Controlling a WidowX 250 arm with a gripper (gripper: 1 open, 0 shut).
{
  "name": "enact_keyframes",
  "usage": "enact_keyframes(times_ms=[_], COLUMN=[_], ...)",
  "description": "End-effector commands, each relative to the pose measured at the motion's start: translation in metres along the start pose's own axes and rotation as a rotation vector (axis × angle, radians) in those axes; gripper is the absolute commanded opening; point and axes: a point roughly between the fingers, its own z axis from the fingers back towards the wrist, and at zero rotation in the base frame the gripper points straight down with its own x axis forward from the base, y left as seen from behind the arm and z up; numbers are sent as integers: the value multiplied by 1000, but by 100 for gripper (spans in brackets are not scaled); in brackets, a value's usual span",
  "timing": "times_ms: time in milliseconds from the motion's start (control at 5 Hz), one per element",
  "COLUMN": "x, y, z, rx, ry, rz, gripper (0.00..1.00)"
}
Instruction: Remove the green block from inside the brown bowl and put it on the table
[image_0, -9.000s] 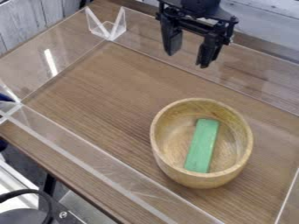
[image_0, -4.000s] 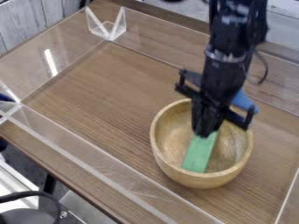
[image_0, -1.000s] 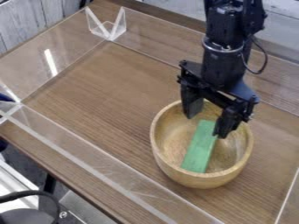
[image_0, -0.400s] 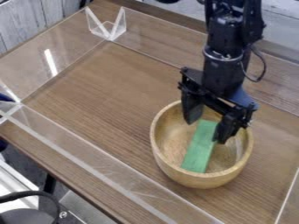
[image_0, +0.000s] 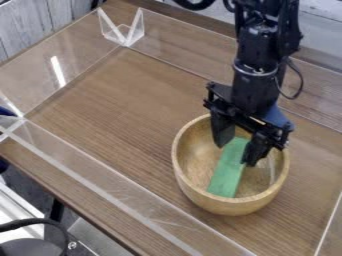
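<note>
The gripper (image_0: 246, 143) pointed straight down into the brown bowl (image_0: 230, 162), its two dark fingers (image_0: 222, 133) set either side of the upper end of the green block (image_0: 233, 166). The jaws looked partly drawn in around the block, but from where I stood I could not tell whether the pads were pressing on it or only flanking it, so I would not call it a grip.

The block lay flat on the bottom of the bowl, running lengthwise from the far side toward the near rim, with its far end visible between the fingers. The bowl sat toward the right near corner of the table (image_0: 120, 110), close to the near acrylic wall.

By my reckoning the task was barely begun: the reach into the bowl was made, while the closing, the lift clear of the rim and the setting down on bare wood were all left to do.
</note>
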Motion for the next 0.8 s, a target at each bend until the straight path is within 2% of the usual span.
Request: enact_keyframes(times_ms=[0,200,600], x=[4,4,1], y=[0,0,6], z=[10,13,42], rx=[-3,-5,4], ry=[-37,-40,-84], rz=[-1,0,11], gripper=[0,0,0])
